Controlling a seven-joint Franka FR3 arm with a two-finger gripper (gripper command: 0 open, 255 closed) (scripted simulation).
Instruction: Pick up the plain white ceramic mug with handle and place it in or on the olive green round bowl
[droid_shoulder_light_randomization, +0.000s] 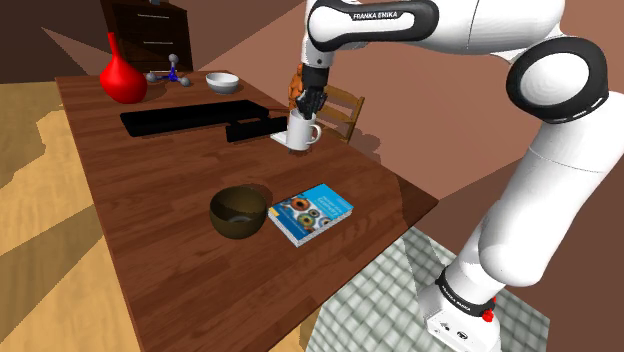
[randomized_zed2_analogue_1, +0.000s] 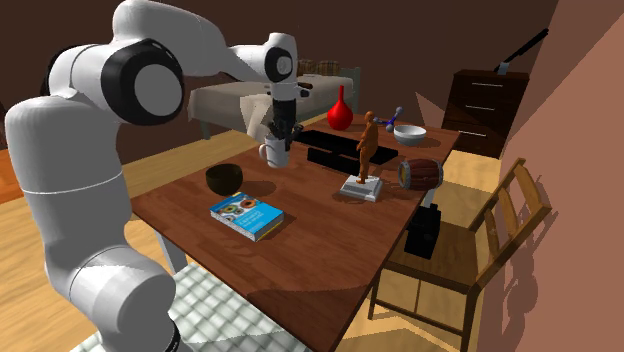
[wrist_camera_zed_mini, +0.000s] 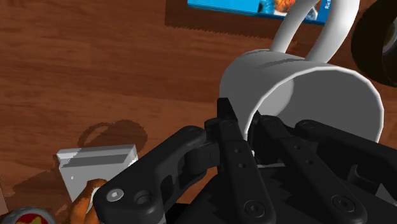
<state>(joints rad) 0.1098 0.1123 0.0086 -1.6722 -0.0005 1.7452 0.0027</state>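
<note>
White mug (droid_shoulder_light_randomization: 303, 132) hangs just above centre of the shoulder view, raised over the table in your gripper (droid_shoulder_light_randomization: 306, 110). In the wrist view the fingers (wrist_camera_zed_mini: 226, 121) are clamped on its rim, one inside the cup and one outside, and the cup's grey inner wall faces the camera.

Your olive bowl (droid_shoulder_light_randomization: 240, 210) stands upright on the brown wooden table (droid_shoulder_light_randomization: 150, 240), lower left of the mug and well apart from it. A blue book (droid_shoulder_light_randomization: 311, 213) lies just beside it.

Toward the upper left of that frame you have a red vase (droid_shoulder_light_randomization: 122, 75), a small white bowl (droid_shoulder_light_randomization: 222, 81) and a long black tray (droid_shoulder_light_randomization: 185, 118).

A wooden chair (droid_shoulder_light_randomization: 340, 108) stands behind the mug and a dark dresser (droid_shoulder_light_randomization: 150, 35) against the brown wall. A pale tiled rug (droid_shoulder_light_randomization: 390, 300) lies under the stand.
</note>
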